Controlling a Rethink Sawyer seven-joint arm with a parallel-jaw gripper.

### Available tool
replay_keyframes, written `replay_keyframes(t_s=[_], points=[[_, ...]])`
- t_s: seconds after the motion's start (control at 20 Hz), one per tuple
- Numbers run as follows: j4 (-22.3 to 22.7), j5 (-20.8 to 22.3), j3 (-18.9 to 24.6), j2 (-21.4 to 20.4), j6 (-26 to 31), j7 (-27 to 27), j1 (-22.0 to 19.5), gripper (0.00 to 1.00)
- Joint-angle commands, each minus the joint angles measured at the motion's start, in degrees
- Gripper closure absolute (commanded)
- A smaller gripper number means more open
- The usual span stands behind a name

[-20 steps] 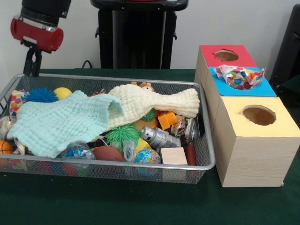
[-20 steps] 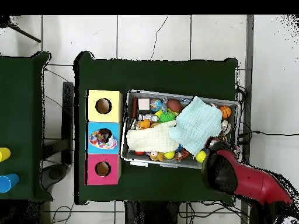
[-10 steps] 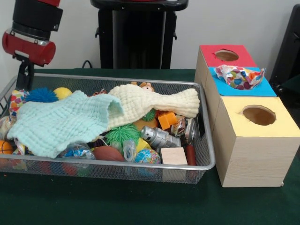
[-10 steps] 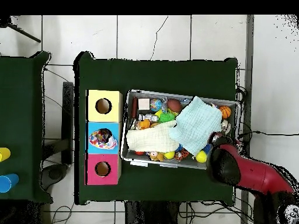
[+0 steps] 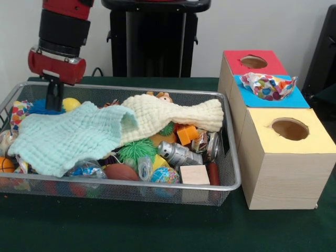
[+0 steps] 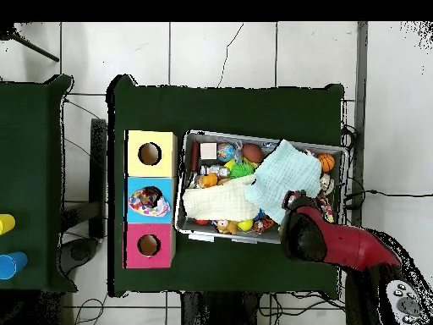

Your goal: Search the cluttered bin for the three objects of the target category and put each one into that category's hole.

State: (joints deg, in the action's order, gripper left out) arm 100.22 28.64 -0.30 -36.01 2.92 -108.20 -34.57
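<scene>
A dark green bench stands on a white tiled floor, with a pale wall behind it in the front view. On the bench sits a wire mesh bin packed with small toys, and beside it a row of three wooden boxes, each with a round hole in its top: a yellow box, a blue box and a red box. A crumpled, colourful wrapper lies across the blue box's hole.

Two cloths cover much of the bin. A mint green cloth spreads over the left part in the front view, and a cream cloth lies across the middle, with the green one overlapping its edge. What lies under them cannot be seen.

Showing around the cloths are a silver can, an orange cube, a wooden block, a green spiky ball, a brown football, a globe-patterned ball, a yellow ball, a blue spiky ball and a small basketball.

The red and black arm comes down over the bin's far left corner in the front view. Its gripper hangs at the blue spiky ball, just beside the yellow ball and the edge of the green cloth. Whether it is released or clenched cannot be told.
</scene>
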Motion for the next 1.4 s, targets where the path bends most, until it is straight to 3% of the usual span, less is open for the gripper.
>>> replay_keyframes(t_s=[0.05, 0.35, 1.0, 1.25, 1.3, 1.4], points=[[0.64, 0.11, -2.08, 4.68, 5.21, -4.92, 1.98, 1.0], [-1.69, -0.54, -6.76, 6.3, 3.09, -6.54, 4.55, 1.0], [3.99, -2.8, -10.04, -1.6, 2.26, -8.59, 5.15, 1.0], [4.89, -2.7, -10.12, -0.49, -1.06, -9.38, 4.8, 1.0], [5.25, -2.67, -10.11, -0.12, -2.2, -9.64, 4.7, 0.0], [5.65, -3.02, -10.0, 0.14, -2.62, -10.18, 4.52, 0.0]])
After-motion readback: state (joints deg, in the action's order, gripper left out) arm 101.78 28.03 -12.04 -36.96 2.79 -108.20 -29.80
